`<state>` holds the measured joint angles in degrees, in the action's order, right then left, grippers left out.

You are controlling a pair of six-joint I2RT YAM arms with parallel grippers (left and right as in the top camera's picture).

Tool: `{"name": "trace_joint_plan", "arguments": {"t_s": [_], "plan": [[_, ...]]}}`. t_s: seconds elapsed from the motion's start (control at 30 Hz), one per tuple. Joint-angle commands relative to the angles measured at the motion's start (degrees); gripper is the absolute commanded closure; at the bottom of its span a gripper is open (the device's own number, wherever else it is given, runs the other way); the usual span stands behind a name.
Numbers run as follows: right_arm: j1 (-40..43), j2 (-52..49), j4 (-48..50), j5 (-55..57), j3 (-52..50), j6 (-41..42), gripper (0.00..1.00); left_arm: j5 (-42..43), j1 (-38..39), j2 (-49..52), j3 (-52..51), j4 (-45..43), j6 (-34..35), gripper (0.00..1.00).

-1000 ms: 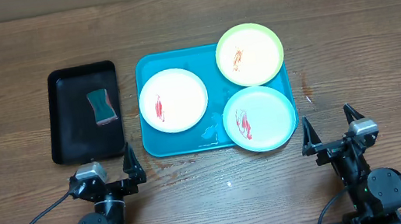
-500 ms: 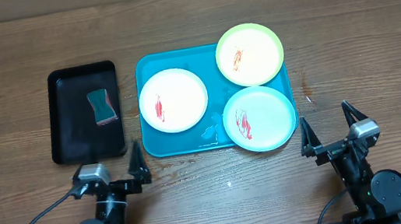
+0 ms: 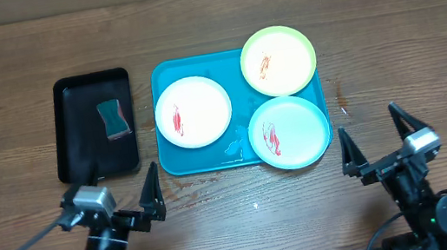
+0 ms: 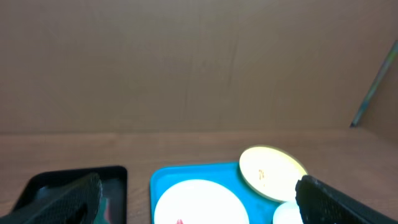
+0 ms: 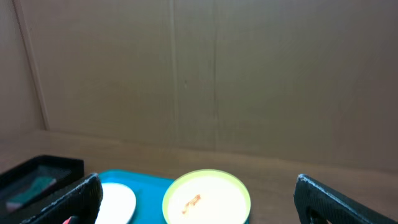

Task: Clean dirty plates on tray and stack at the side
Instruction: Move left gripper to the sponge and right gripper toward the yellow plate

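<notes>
Since neither claw holds anything, with the left claw (image 3: pixel 122 164) and the right claw (image 3: pixel 366 119) both spread wide near the front edge of the table (image 3: pixel 423 44), the step in hand is most likely fetching the sponge (image 3: pixel 114 118). It lies in the black tray (image 3: pixel 79 154), just ahead of your left claw. Come down on it from above and close across its narrow sides, keeping the fingers clear of the black tray's raised rim. All three plates sit unwashed on the teal tray (image 3: pixel 198 65). The white plate (image 3: pixel 194 112) is nearest the sponge and streaked red, so it makes a sensible first target. Watch the crowding: the yellow-green plate (image 3: pixel 278 60) overhangs the far rim, the mint plate (image 3: pixel 289 131) overhangs the near rim, and the two nearly touch. Scrubbing may shove a plate, so consider steadying it with your right claw.
</notes>
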<state>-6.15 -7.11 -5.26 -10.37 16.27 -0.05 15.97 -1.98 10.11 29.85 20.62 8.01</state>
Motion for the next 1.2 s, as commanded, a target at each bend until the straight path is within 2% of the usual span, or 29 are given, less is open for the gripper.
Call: {"name": "trace_joint_plan", "arguments": {"t_s": [0.0,0.33,0.47,0.6,0.67,0.83,1.1,1.17], "plan": [[-0.4,-5.2,-2.0,-0.5,7.1,-0.5,0.0,-3.5,0.2,7.4,7.6,4.2,-3.8,0.0],[-0.4,-30.4,-20.9,-3.9,32.3,-0.4,0.0,-8.8,1.1,33.9,29.4,16.2,-3.7,0.0],[-0.4,-40.3,-29.8,-4.3,41.8,-0.4,0.0,-16.1,5.2,45.4,39.5,23.6,-3.8,0.0],[-0.4,-48.3,-37.0,-4.3,49.1,-0.4,0.0,-27.2,10.6,56.1,49.0,30.1,-4.0,0.0],[-0.4,-51.6,-39.7,-4.3,51.8,-0.4,0.0,-29.6,13.4,61.6,53.8,33.7,-5.8,0.0],[-0.4,-56.1,-40.4,-6.9,52.4,0.7,0.0,-28.1,17.5,71.0,60.8,40.0,-6.8,0.0],[-0.4,-61.1,-40.0,-13.3,52.4,1.2,0.0,-20.8,18.1,77.7,61.0,39.1,-6.8,0.0],[-0.4,-62.2,-40.0,-13.3,52.4,2.5,0.0,-21.7,18.0,79.2,61.0,38.1,-6.8,0.0]]}}
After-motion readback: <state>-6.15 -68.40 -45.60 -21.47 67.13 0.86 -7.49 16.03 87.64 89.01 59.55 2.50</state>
